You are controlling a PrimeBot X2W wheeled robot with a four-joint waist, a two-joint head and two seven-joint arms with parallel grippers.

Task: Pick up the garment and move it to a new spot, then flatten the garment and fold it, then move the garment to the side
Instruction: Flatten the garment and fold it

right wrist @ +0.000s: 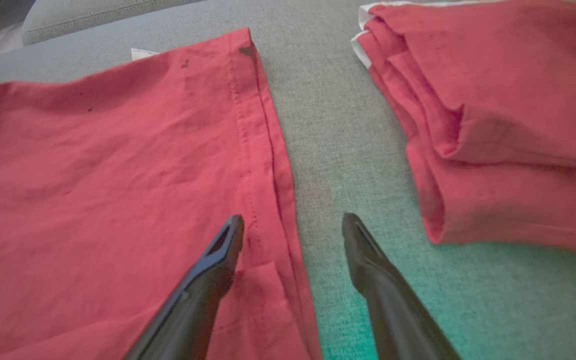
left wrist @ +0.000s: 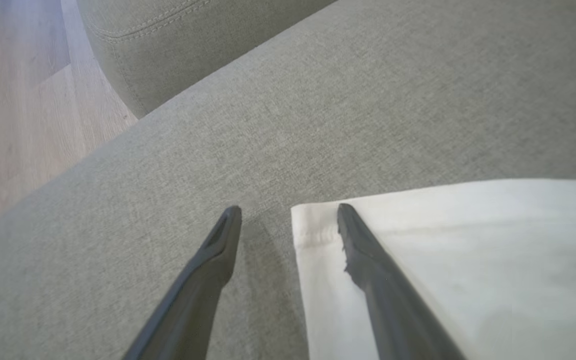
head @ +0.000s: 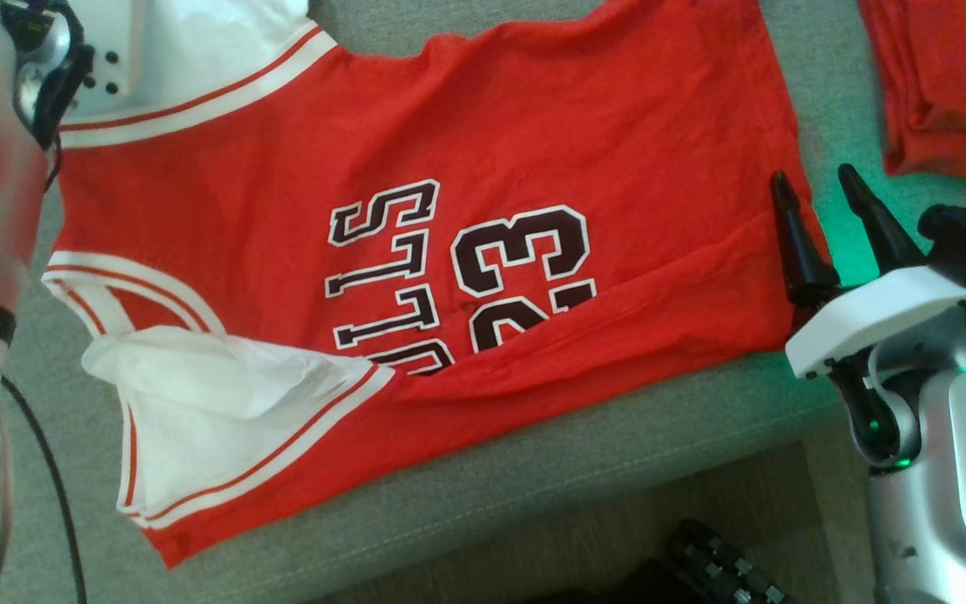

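The garment (head: 533, 126), a red jersey with black lettering and the number 23, lies spread across the grey-green cushion (head: 617, 436), with a long crease along its near edge. Its white, red-striped sleeves sit at the left end. My right gripper (head: 818, 189) is open at the jersey's right end. In the right wrist view its fingers straddle the hem (right wrist: 268, 150), one finger over the red cloth (right wrist: 118, 150), the other over bare cushion. My left gripper (left wrist: 289, 210) is open too, with one finger over a corner of the white sleeve (left wrist: 468, 250) and one over the cushion.
A second red garment (head: 944, 84) lies folded at the far right, close to my right gripper (right wrist: 293, 219). The cushion's front edge drops to a wooden floor (head: 701, 503). Another cushion (left wrist: 168, 40) and more floor (left wrist: 18, 125) lie beyond the left gripper. A dark object (head: 718, 570) sits below.
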